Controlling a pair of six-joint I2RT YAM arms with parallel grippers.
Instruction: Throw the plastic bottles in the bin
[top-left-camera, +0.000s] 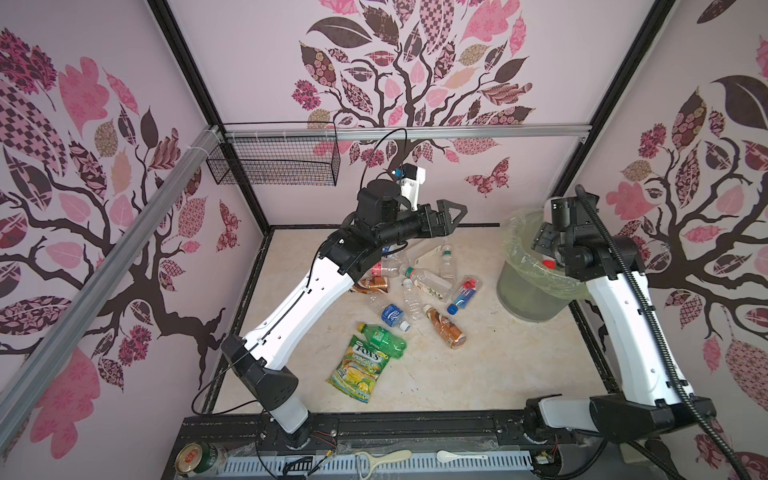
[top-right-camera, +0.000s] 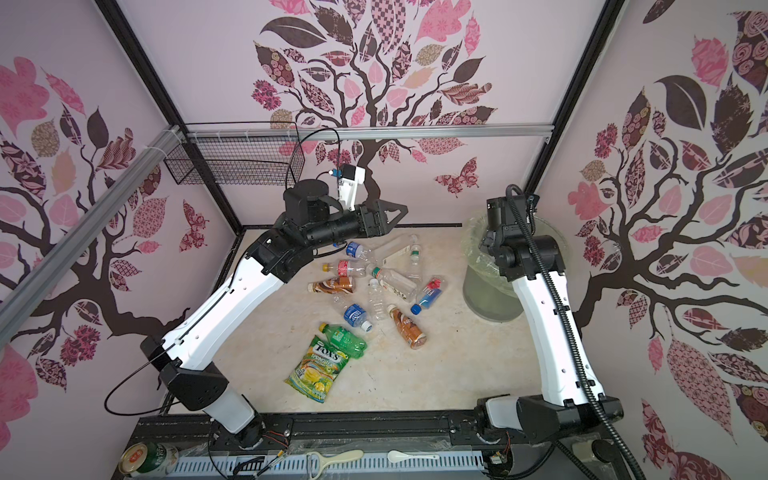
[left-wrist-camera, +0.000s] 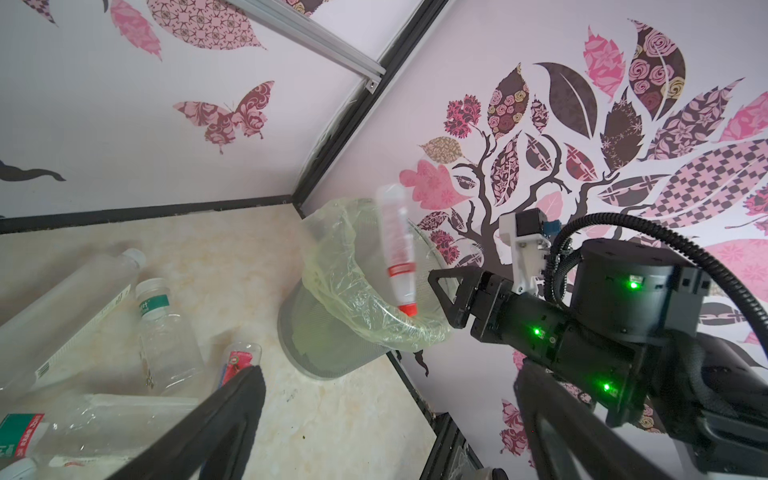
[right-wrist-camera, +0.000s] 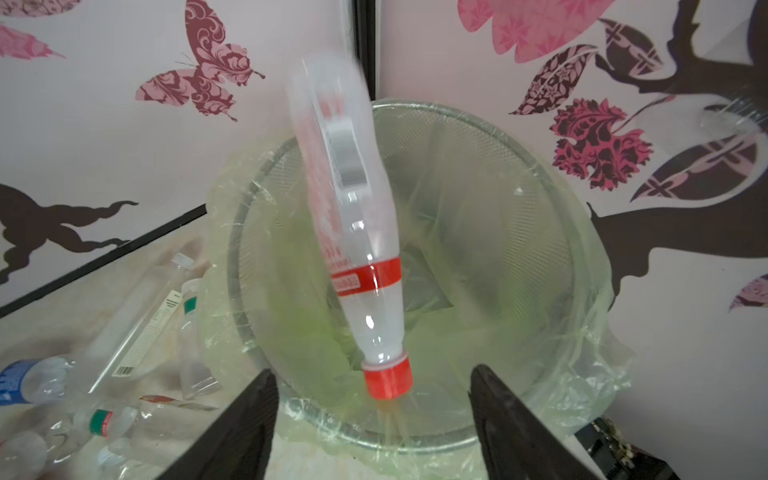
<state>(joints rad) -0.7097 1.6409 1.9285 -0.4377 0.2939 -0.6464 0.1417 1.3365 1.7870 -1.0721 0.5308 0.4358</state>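
Red-capped bottle (right-wrist-camera: 353, 232) drops into the 2 o'clock bin (top-left-camera: 528, 297), right gripper (right-wrist-camera: 372, 374) wide. Left gripper (top-left-camera: 453, 214) wide, empty; about 11 plastic bottles (top-right-camera: 392, 282) left.

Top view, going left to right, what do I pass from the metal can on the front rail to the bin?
metal can → Fox's candy bag → nearer brown-labelled bottle → bin

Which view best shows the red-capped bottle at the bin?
Right wrist: the red-capped bottle looms large, cap down over the bin. Left wrist shows it smaller, blurred; a top view, only its cap.
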